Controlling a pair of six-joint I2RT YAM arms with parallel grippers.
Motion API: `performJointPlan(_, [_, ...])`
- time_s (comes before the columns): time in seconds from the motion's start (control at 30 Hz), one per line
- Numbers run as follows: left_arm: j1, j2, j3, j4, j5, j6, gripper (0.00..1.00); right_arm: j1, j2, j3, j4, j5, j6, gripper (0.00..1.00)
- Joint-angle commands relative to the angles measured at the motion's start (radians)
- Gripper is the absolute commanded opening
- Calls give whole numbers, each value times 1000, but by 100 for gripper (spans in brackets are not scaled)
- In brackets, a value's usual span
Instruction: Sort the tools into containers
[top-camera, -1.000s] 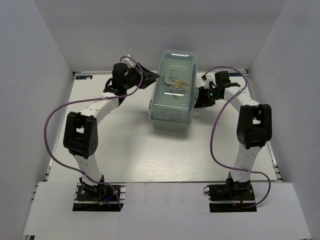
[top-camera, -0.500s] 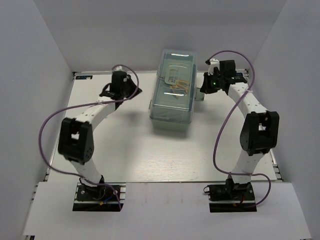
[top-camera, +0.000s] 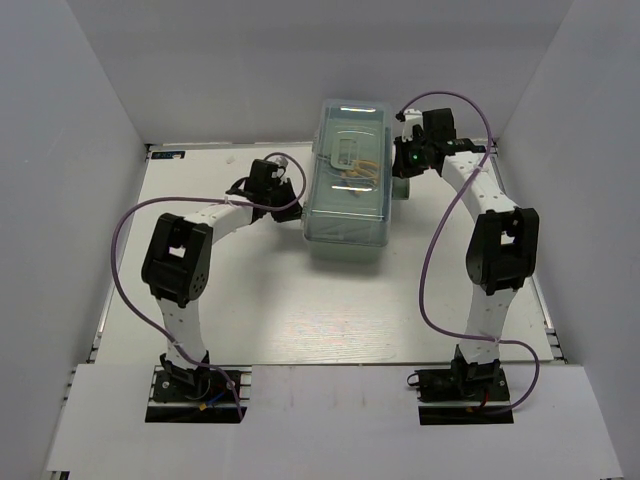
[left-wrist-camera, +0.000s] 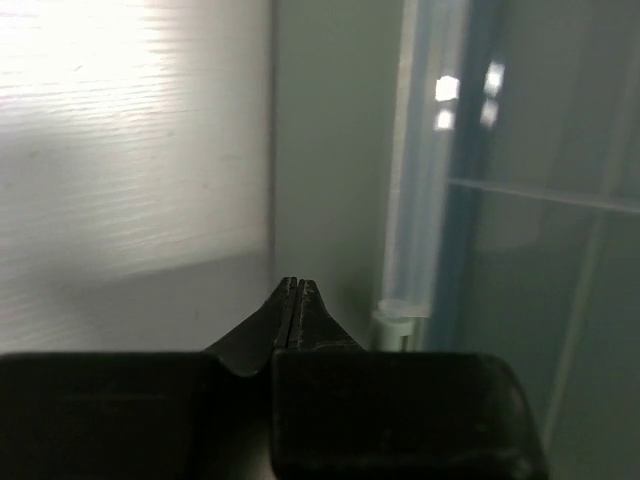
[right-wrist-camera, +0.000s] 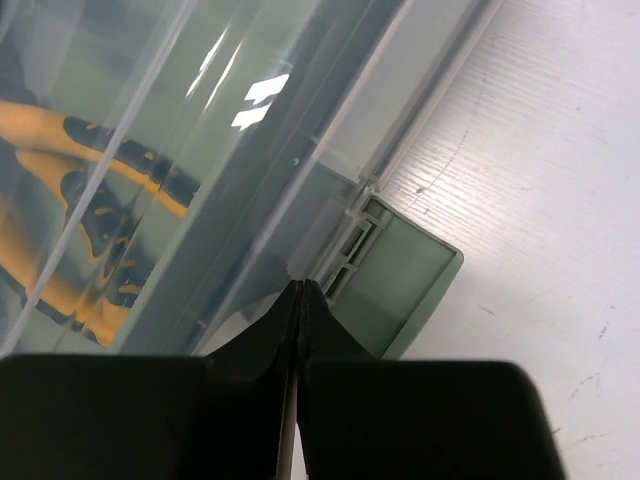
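Your left gripper is fully closed: in the left wrist view the two fingers are pressed together along their whole length, and nothing is between them. The tips point at the left long side of the toolbox and stand just beside its pale wall, low above the table. You cannot tell from this view whether the tips touch the wall or not.

Your right gripper is closed in the same way, with the fingers meeting in one thin line and holding nothing. Its tips are at the right long side of the toolbox, at the edge of the translucent lid and just beside the green latch. Whether they touch the edge is not clear.

The toolbox stands in the middle of the far part of the table, between the two grippers, and its lid is down. Through the lid you see the yellow-handled pliers lying inside, under the left part of the right wrist view. In the top view they show only as a yellow patch under the lid. The other tools cannot be made out in any view.
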Motion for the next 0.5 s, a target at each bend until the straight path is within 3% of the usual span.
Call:
performJointPlan(0.0, [-47, -7, 80, 46, 179, 55, 2, 35, 1, 51, 17, -25, -10, 0])
performJointPlan(0.23, [-77, -6, 92, 26, 191, 55, 2, 35, -13, 43, 24, 4, -33, 0])
performJointPlan(0.37, [-64, -19, 83, -50, 89, 55, 2, 35, -28, 19, 9, 51, -43, 0])
performJointPlan(0.43, [-53, -46, 62, -121, -38, 55, 8, 35, -77, -3, 11, 201, -40, 0])
performJointPlan(0.47, [-53, -68, 48, -152, -97, 55, 19, 35, -115, -54, 27, 249, -33, 3])
